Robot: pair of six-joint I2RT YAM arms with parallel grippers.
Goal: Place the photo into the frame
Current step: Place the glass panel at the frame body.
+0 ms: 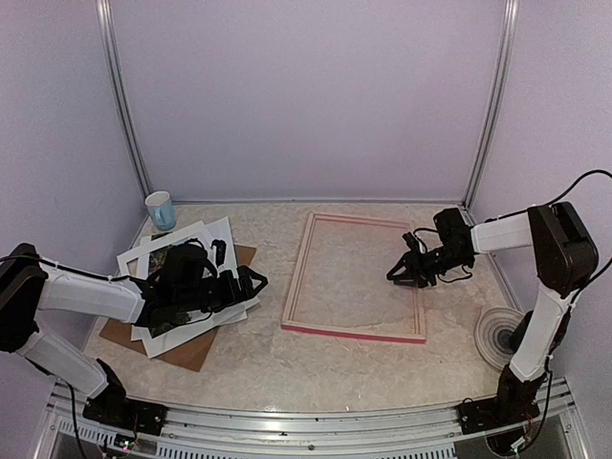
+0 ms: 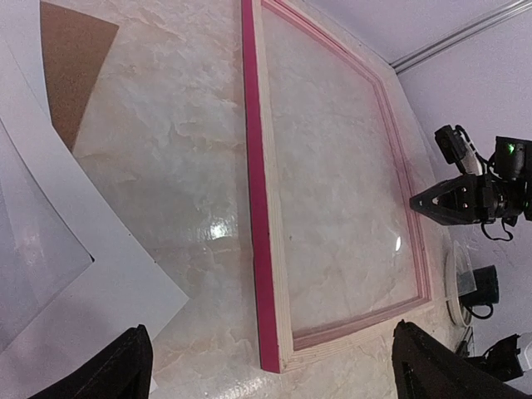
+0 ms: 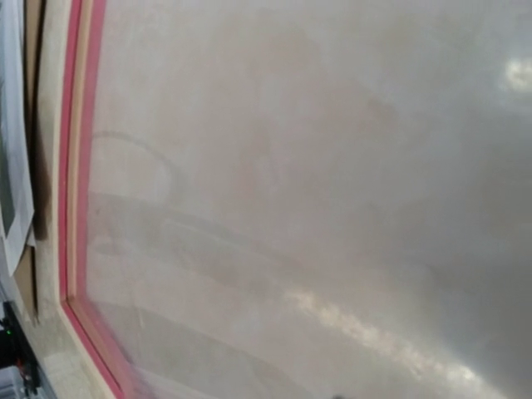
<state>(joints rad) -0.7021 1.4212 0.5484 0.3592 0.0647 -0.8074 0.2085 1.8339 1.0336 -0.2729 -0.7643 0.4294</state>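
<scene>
The frame [image 1: 354, 330] lies flat in the middle of the table, its pink face along the near and left rails and pale wood on top; the left wrist view shows its pink rail [image 2: 256, 191] running lengthwise. The photo [image 1: 159, 256] shows only as a dark green patch in the paper pile at left, mostly hidden by my left arm. My left gripper [image 1: 256, 280] hovers over that pile's right edge, wide open and empty [image 2: 270, 366]. My right gripper [image 1: 406, 280] hangs just over the frame's right rail, jaws slightly parted, holding nothing.
A white mat [image 1: 186, 237] and a brown backing board [image 1: 206, 349] lie stacked at left. A blue-and-white cup [image 1: 161, 209] stands at the back left corner. A round pale disc [image 1: 497, 335] sits near the right arm's base. Metal posts flank the back wall.
</scene>
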